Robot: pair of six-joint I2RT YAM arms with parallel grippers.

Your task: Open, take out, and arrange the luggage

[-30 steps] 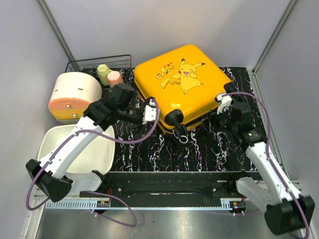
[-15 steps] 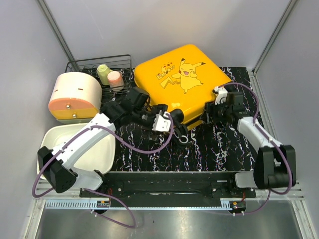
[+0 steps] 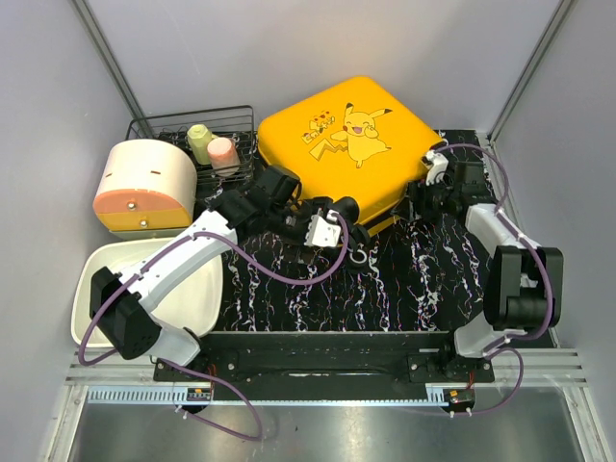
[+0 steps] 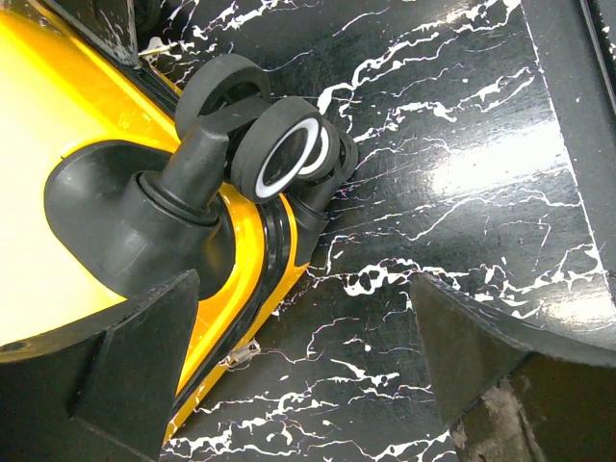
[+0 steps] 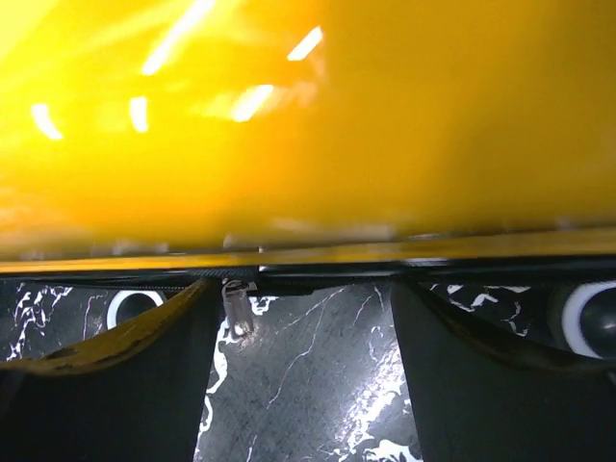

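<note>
The yellow luggage with the Pikachu print lies flat and closed on the black marbled mat. My left gripper is open and empty at its near corner, beside the black wheels. In the left wrist view the gripper straddles the zipper seam, with a small metal zipper pull just inside the left finger. My right gripper is open and empty at the luggage's right side. In the right wrist view the gripper faces the yellow shell, and a zipper pull hangs next to its left finger.
A cream-and-orange round container stands at the left. A wire rack with two cups is behind it. A white tray lies under the left arm. Grey walls close in the back and both sides.
The left gripper has moved right to the luggage's near corner wheels. The right gripper has moved farther back along the luggage's right side. The luggage has shifted slightly toward the back.
</note>
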